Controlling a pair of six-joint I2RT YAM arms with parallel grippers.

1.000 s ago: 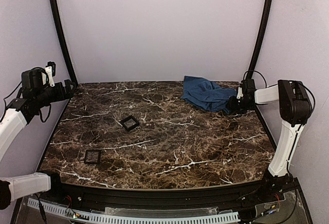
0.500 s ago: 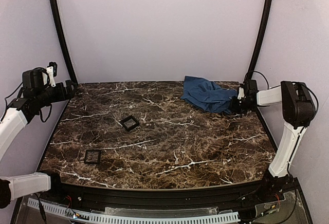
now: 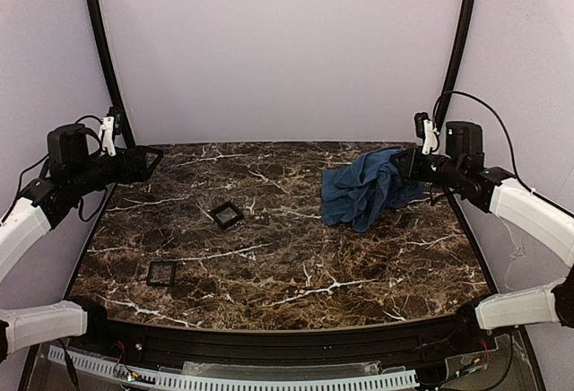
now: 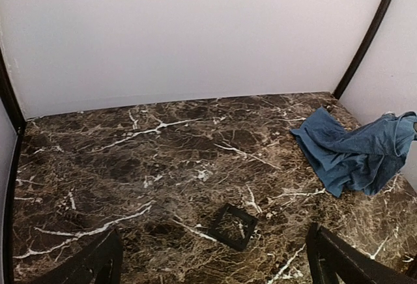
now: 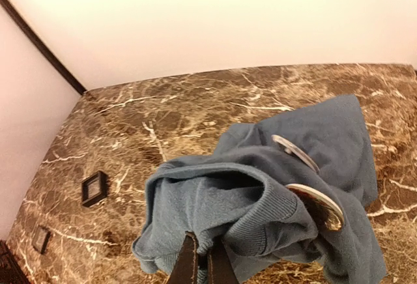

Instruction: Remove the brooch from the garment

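Note:
The blue garment (image 3: 363,189) is partly raised at the table's back right, its lower part still on the marble. My right gripper (image 3: 402,165) is shut on a fold of it; in the right wrist view the fingertips (image 5: 199,264) pinch the ribbed cloth (image 5: 247,199). On the cloth's right side sit two pale-rimmed round pieces, a grey oval (image 5: 294,150) and a disc (image 5: 317,204); these look like the brooch, though I cannot tell which. My left gripper (image 3: 148,161) is open over the table's left edge, far from the garment (image 4: 355,150), with nothing between its fingers (image 4: 98,264).
Two small black square trays lie on the marble: one left of centre (image 3: 227,215), one nearer the front left (image 3: 160,273). The first tray (image 4: 232,226) sits low in my left gripper's view. Both show at the left in the right wrist view (image 5: 95,188) (image 5: 41,238).
My right gripper has shut on the garment and lifted part of it up off the table. The left gripper has shifted slightly to the right, still open.

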